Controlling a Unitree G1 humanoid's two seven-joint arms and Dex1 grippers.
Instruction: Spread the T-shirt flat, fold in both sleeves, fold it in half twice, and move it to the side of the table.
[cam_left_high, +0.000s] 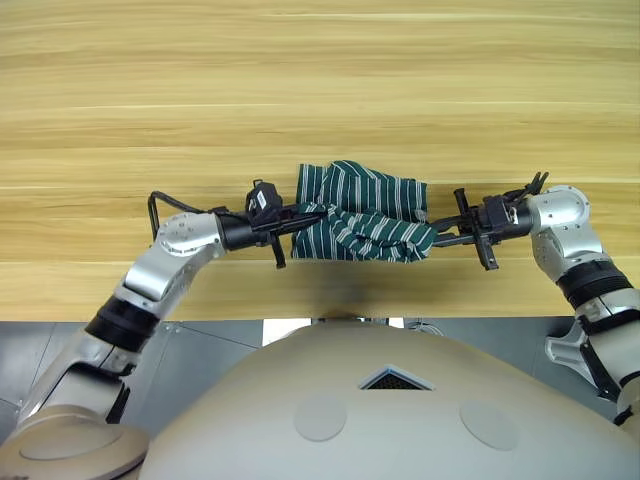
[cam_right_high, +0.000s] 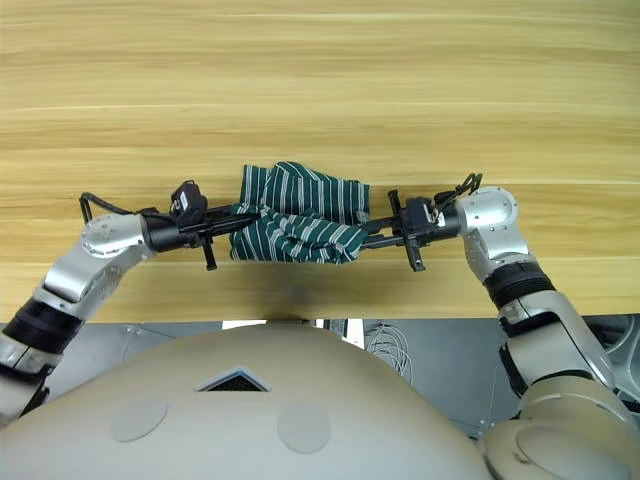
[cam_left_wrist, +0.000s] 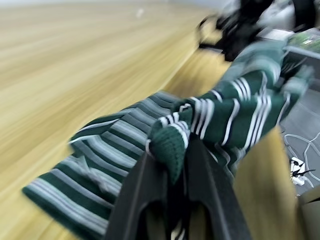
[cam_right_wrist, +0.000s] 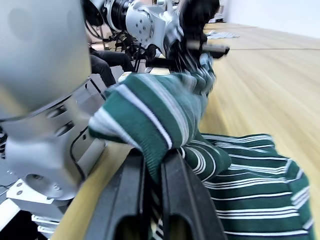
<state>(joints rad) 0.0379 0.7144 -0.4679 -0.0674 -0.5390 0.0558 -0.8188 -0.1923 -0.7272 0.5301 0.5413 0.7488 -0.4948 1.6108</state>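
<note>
The T-shirt (cam_left_high: 362, 210) is dark green with white stripes and lies bunched on the wooden table (cam_left_high: 320, 80) near its front edge. My left gripper (cam_left_high: 312, 213) is shut on the shirt's left side, with a fold of cloth (cam_left_wrist: 172, 142) pinched between the black fingers (cam_left_wrist: 137, 195). My right gripper (cam_left_high: 428, 237) is shut on the shirt's right side, and a striped fold (cam_right_wrist: 150, 117) is clamped between its fingers (cam_right_wrist: 172, 195). The near edge of the shirt is lifted a little between the two grippers; the rest rests on the table.
The table stretches far ahead and to both sides of the shirt. Its front edge (cam_left_high: 200, 320) runs just below the grippers, with grey floor and cables (cam_right_high: 385, 345) beyond it.
</note>
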